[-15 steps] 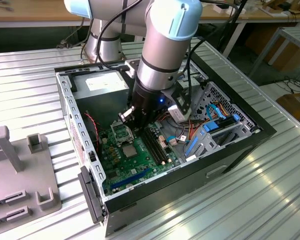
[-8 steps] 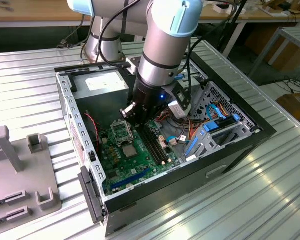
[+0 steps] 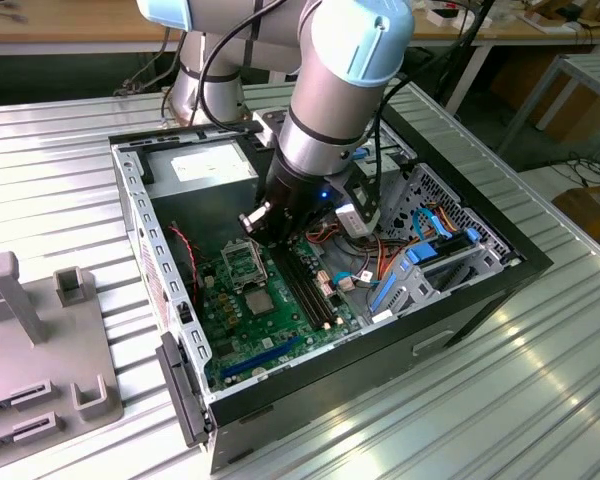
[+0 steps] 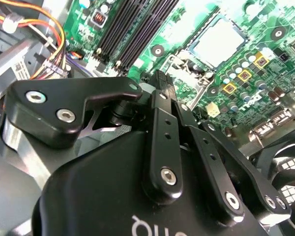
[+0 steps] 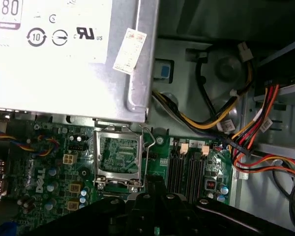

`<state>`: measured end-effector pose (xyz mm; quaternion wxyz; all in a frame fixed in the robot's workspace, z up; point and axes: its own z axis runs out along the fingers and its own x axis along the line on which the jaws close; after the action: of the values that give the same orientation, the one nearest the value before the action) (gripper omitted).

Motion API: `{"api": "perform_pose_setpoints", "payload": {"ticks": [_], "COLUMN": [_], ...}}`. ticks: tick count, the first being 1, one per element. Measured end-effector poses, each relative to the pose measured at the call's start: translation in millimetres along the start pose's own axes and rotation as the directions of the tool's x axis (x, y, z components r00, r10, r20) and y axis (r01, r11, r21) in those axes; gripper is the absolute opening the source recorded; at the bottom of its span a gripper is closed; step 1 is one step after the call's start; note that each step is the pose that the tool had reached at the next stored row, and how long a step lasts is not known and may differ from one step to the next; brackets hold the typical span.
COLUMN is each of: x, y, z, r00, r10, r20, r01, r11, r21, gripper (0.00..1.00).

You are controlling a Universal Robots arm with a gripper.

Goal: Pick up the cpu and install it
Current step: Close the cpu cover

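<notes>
- Closest to the camera was my gripper [image 4: 161,82], big and black in the second wrist view.
- My fingers [image 4: 163,123] looked pressed together at the tips, and I could see nothing pinched between them.
- I hung inside the open computer case [image 3: 400,362], over the green motherboard [image 3: 280,338] and near the grey power supply [image 5: 64,59].
- Past my tips lay the cpu [image 4: 218,42], a small silver-grey square. It looked flat inside the socket [image 4: 200,30], apart from my fingers.
- Just by my tips was the open lid frame [image 5: 117,132], with green board showing through its window. Its thin lever [image 5: 148,147] was swung back beside it.
- Long black memory slots [image 4: 132,29] ran along one side of the socket, near it but not touching.
- I judged the step in hand to be shutting the lid frame over the cpu; it was still open.
- To do this well, I thought the cpu had to lie level, with every edge down inside the socket walls and no corner riding up.
- A hard push would be a bad idea, because the tiny pins below could bend.
- My fingers should not bump the lever, which could snag them.
</notes>
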<state>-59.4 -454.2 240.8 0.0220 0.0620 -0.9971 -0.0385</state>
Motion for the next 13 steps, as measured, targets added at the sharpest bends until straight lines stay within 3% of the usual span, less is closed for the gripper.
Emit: {"api": "perform_pose_setpoints", "payload": {"ticks": [3,13], "x": [-1.2,-7.0], "y": [-0.2,4.0], "z": [0.5,5.4], "r00": [0.9997,0.9996], "r10": [-0.026,-0.027], "r20": [-0.0015,-0.0017], "r01": [0.026,0.027], "r11": [0.9997,0.9996], "r21": [-0.0032,-0.0094], "gripper": [0.11,0.11]}}
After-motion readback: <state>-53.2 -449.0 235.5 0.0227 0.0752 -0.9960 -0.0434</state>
